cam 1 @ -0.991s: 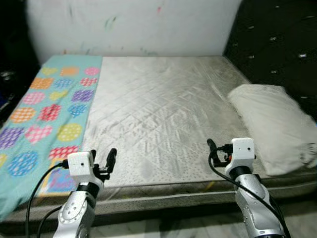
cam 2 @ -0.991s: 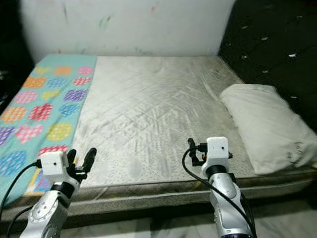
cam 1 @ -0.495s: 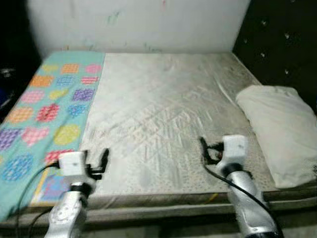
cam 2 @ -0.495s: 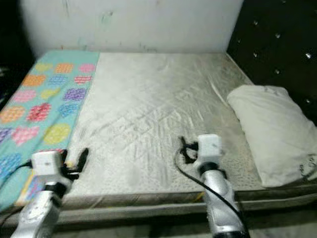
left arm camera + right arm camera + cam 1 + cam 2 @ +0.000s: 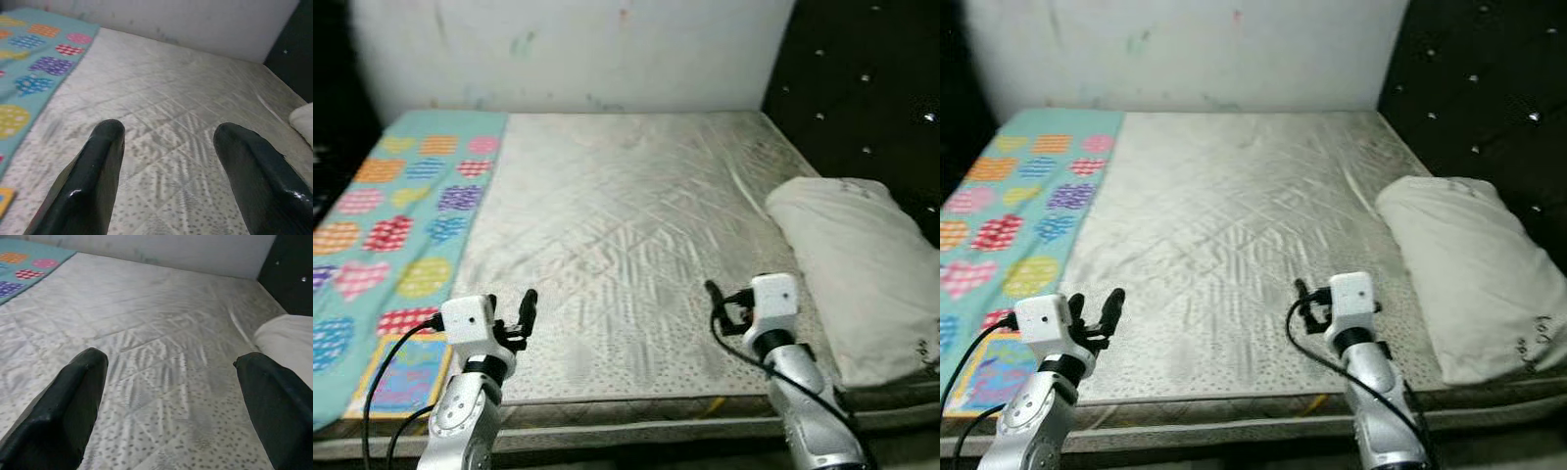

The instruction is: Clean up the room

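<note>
Since a second ago the whole view has shifted a little, which is the whole robot moving; the two arms hold much the same raised pose at the foot edge of the mattress (image 5: 626, 215), and the bedding lies as it did.

The pillow (image 5: 857, 259) lies on the mattress's right side, next to the black tufted headboard (image 5: 862, 88), its long axis running from the near edge of the mattress toward the white wall (image 5: 568, 49). It is white, plump and creased, with a small dark mark near its near corner. The blanket (image 5: 396, 225), turquoise with coloured hearts and circles, covers the mattress's left strip, lengthwise the same way, and reaches down to the near edge.

The mattress itself is bare, grey and quilted in diamonds.

The left gripper (image 5: 510, 311) hangs over the near edge of the mattress just beside the blanket, fingers (image 5: 93, 181) spread apart, holding nothing. The right gripper (image 5: 722, 305) hangs over the same edge near the pillow, fingers (image 5: 68, 411) wide apart, also empty.
</note>
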You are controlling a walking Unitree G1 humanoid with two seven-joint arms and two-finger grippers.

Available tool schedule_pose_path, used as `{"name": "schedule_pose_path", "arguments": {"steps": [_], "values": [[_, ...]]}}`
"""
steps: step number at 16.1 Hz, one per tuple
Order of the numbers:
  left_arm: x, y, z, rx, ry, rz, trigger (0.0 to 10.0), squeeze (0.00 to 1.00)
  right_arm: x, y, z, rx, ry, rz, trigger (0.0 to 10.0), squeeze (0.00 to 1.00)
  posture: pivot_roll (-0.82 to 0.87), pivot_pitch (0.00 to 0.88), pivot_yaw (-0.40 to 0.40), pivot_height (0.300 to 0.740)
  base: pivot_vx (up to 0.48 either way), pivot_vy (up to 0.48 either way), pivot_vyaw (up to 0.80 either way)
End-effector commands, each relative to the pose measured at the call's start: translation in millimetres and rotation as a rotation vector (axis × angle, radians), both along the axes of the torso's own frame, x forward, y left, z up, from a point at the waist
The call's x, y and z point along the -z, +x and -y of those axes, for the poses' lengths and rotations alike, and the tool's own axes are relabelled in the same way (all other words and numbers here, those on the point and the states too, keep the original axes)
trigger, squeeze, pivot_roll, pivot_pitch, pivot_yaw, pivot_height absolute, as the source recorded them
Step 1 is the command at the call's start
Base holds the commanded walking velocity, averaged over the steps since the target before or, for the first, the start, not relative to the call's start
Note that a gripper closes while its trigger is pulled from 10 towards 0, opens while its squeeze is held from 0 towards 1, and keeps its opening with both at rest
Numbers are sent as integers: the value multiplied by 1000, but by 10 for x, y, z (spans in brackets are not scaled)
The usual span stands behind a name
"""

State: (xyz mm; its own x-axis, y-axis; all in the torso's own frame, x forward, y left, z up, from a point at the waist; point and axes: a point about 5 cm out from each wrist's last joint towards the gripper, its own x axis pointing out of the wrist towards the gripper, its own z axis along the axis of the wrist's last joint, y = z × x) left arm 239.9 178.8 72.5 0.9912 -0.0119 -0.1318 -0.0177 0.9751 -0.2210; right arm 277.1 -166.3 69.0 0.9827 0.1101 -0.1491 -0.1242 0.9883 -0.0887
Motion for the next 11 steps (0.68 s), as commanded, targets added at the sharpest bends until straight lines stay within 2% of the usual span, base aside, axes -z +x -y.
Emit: {"name": "schedule_pose_path", "arguments": {"steps": [1,11], "values": [[4,-7,-7,5,9,-11,10000,0,-25,-1,29,5,1,6,10000,0,-102,0,-34,740,0,401,0],[31,12,25,2,1,-21,10000,0,-45,7,16,-48,-5,9,10000,0,-112,0,-41,740,0,479,0]]}}
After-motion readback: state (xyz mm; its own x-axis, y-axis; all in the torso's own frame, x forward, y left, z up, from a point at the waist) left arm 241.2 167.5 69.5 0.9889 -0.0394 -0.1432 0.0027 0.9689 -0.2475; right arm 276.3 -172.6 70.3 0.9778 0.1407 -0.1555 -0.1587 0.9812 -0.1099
